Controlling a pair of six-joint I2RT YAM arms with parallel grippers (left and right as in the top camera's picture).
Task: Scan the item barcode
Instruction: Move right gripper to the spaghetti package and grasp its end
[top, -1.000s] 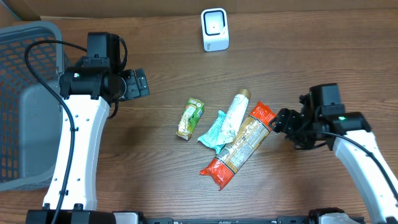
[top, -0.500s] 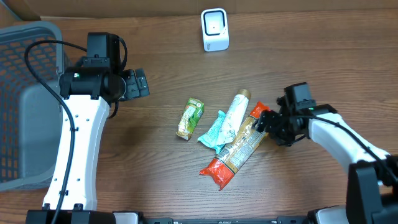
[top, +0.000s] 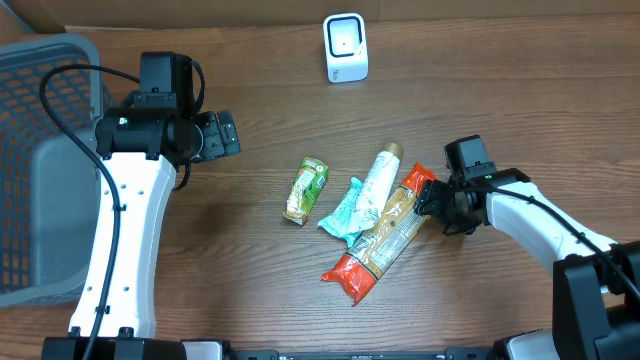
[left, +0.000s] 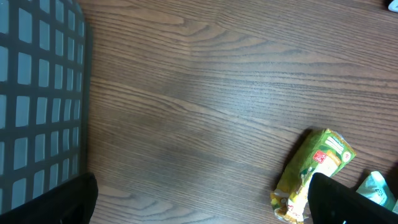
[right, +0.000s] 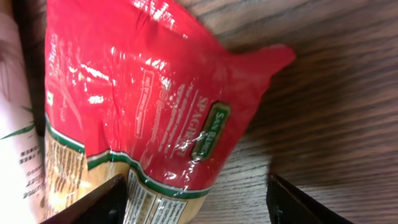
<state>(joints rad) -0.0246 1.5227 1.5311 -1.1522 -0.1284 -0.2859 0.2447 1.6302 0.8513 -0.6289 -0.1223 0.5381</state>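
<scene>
The item nearest my right gripper (top: 432, 200) is a red and tan spaghetti packet (top: 385, 235), lying slantwise on the table. In the right wrist view its red end (right: 155, 106) lies between my open fingers (right: 305, 202), with bare wood between the packet and the right finger. No barcode shows on it. A white scanner (top: 346, 47) stands at the back. My left gripper (top: 222, 135) hangs open over bare wood, apart from a green packet (left: 314, 171) beside its right finger.
A white tube (top: 377, 178), a teal packet (top: 345, 211) and the green packet (top: 306, 189) lie left of the spaghetti packet. A grey mesh basket (top: 40, 170) fills the left edge. A cardboard wall runs along the back.
My right gripper has moved left until its jaws stand around the spaghetti packet's red end, and they have narrowed a little. The left arm has not moved.
</scene>
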